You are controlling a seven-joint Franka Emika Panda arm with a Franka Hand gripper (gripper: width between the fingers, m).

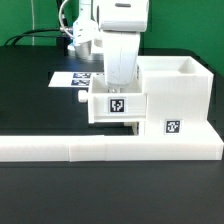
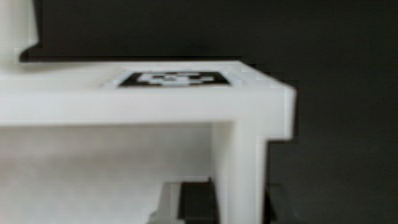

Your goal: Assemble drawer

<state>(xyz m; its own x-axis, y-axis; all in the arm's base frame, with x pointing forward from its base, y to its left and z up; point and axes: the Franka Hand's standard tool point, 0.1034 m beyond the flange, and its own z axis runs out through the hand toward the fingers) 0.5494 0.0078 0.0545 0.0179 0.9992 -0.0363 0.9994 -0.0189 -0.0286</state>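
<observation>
In the exterior view the large white drawer housing (image 1: 178,92) stands at the right, with a tag low on its front. A smaller white tray (image 1: 117,104) with a tag on its face sits against the housing's left side. A small knob (image 1: 80,97) sticks out to the tray's left. My gripper (image 1: 115,90) is straight down on the tray, its fingertips hidden behind it. In the wrist view the gripper (image 2: 240,212) straddles a thin white wall of the tray (image 2: 107,110), with a dark finger (image 2: 192,205) pressed against it. A tag (image 2: 175,78) lies on the face beyond.
A long low white L-shaped border bar (image 1: 100,149) runs along the front, right before the tray and housing. The marker board (image 1: 70,77) lies flat on the black table behind the tray, at the exterior view's left.
</observation>
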